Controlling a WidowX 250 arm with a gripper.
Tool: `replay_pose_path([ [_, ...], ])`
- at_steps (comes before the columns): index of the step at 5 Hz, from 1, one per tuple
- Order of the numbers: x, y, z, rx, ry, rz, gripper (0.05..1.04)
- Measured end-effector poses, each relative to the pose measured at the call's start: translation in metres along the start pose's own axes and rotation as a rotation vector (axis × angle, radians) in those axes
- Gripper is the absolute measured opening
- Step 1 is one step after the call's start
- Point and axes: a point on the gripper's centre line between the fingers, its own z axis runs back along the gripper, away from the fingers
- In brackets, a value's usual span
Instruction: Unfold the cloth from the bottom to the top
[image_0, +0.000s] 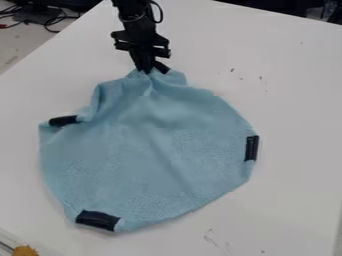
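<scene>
The gripper (146, 70) hangs at the upper middle of the camera view, shut on the top edge of the light blue cloth (157, 150). Creases fan out from the pinched spot. The cloth lies mostly spread on the table, with a raised fold at its upper left. Dark patches mark its border: a left patch (63, 120), a right patch (251, 148) and a bottom-left patch (97, 220). Another dark piece (161, 67) is right beside the fingertips, partly hidden by the gripper.
The white table (294, 115) surrounds the cloth, with small dark marks on its surface. Black cables (50, 21) lie beyond its upper-left edge. An orange-brown object (25, 251) shows at the bottom-left corner.
</scene>
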Motion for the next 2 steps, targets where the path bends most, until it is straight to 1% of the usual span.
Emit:
replay_pose_path([
  [1, 0.0085, 0.0015, -0.0002, -0.004, -0.004, -0.004, 0.075],
  [2, 0.0091, -0.0009, -0.0011, -0.019, -0.010, 0.021, 0.225],
])
